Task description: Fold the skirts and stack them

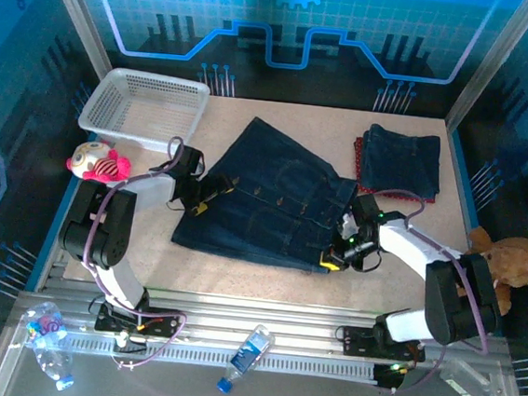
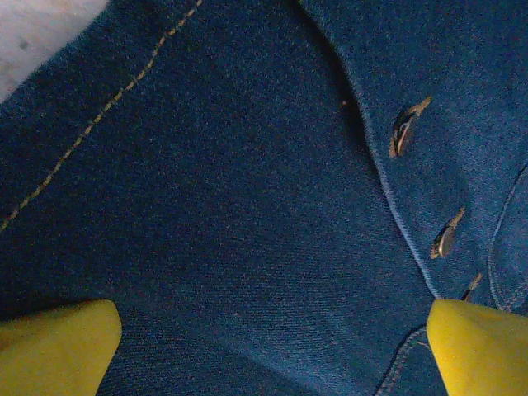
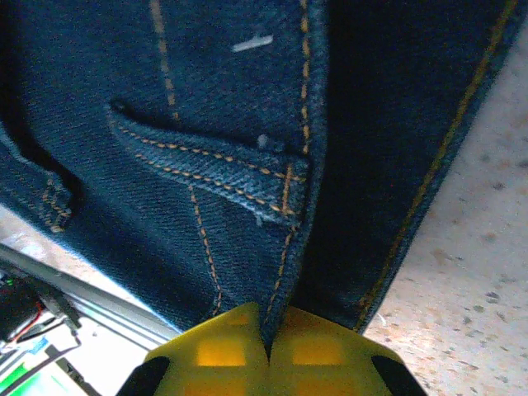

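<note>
Left arm is leaning in from its base, elbow up, forearm angling right toward table centre. Left gripper point(image 1: 195, 201) is pointing down with jaws standing wide apart, yellow fingertips point(image 2: 58, 351) sitting at the two lower corners of the wrist view, nothing gripped between them. Right arm is folding back left from its base, wrist low. Right gripper point(image 1: 335, 259) is pinching the edge of the denim skirt point(image 3: 223, 124), yellow pads point(image 3: 223, 351) pressing together with fabric caught between them.
</note>
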Motion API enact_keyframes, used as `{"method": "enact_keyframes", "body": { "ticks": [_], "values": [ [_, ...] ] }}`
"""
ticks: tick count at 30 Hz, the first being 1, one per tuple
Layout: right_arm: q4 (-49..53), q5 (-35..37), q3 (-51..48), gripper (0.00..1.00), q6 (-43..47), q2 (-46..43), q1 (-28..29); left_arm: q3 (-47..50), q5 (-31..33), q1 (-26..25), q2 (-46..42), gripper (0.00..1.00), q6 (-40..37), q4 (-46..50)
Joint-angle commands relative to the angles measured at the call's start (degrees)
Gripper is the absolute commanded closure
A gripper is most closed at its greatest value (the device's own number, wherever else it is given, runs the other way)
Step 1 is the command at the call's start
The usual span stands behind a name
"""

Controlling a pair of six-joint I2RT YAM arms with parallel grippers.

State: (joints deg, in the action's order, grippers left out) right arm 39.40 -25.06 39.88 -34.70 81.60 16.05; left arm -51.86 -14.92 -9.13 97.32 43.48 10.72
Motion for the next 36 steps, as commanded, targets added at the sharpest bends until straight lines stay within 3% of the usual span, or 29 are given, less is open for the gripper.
{"method": "enact_keyframes", "body": {
  "ticks": [1,7,10,12,14,16,17,23,27,36],
  "values": [
    [7.87,6.1,-0.65,0.96,-0.77,2.13,-1.07,2.5,2.06,0.44,2.41,0.01,-3.11,3.35],
    [10.98,9.99,2.16,0.69,-0.39,1.92,-0.7,1.61,0.51,0.47,-4.31,0.01,-4.08,7.39],
    [14.17,14.96,4.9,0.55,-1.23,-1.98,-0.01,1.58,4.68,0.51,-11.02,0.01,-4.4,12.59],
    [14.43,17.26,7.13,0.51,-2.5,-6.04,0.65,2.59,8.61,0.51,-15.96,0.01,-3.72,15.47],
    [12.79,15.21,8.36,0.48,-3.15,-8.76,0.71,4.05,11.94,1.09,-19.83,0.01,-2.71,17.59],
    [10.5,9.58,8.38,0.22,-4.5,-9.31,0.44,6.11,14.94,2.11,-23.25,0.01,-0.97,19.07],
    [9.57,6.88,8.07,0.01,-6.03,-8.78,0.37,7.6,16.41,2.87,-25.0,0.01,0.33,19.62],
    [0.31,-1.01,-0.77,0.0,-21.65,-11.22,0.73,16.77,16.91,7.81,-33.25,0.01,8.9,19.26],
    [-2.51,-5.7,-4.92,0.01,-26.34,-12.37,0.97,19.7,18.33,8.81,-37.1,0.01,11.89,19.25],
    [-7.72,-6.55,-10.6,0.18,-35.84,-14.9,2.21,19.69,19.03,9.74,-38.37,0.01,12.89,20.02]
  ]
}}
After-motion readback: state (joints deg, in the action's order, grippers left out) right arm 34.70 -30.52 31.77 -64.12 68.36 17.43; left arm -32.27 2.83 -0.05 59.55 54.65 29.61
